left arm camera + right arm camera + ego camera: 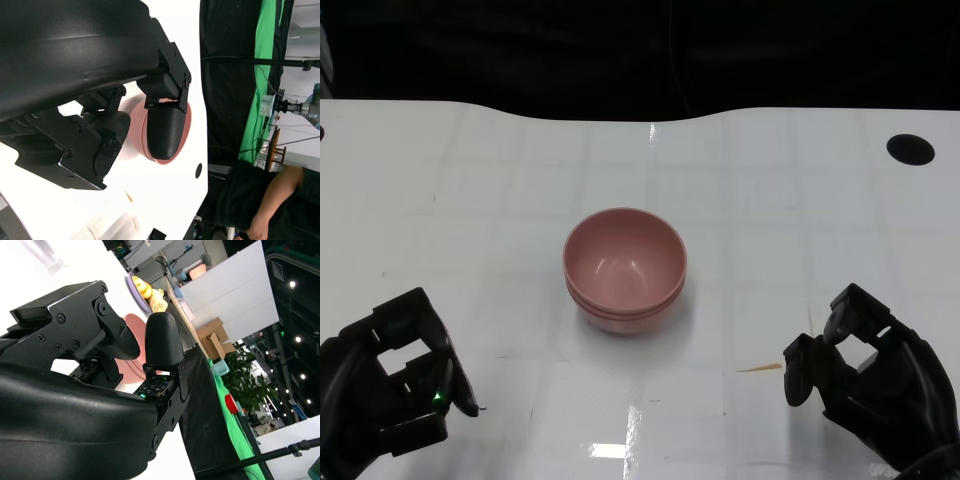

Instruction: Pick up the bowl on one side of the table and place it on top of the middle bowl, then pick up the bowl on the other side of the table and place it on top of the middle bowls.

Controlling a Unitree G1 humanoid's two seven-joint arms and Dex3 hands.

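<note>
A stack of pink bowls [624, 268] sits nested at the middle of the white table [770, 220]; rims of the lower bowls show under the top one. My left hand [390, 375] is raised at the near left, holding nothing, well apart from the stack. My right hand [865, 375] sits at the near right, fingers closed and holding nothing. In the left wrist view the pink bowls [186, 131] show behind my fingers [165, 130]. In the right wrist view a bit of pink bowl [134, 367] shows behind the fingers [162, 340].
A black round hole [910, 149] marks the table's far right. A small orange streak [760, 369] lies on the table near my right hand. A person [270, 200] sits beyond the table in the left wrist view. Black backdrop lies behind the far edge.
</note>
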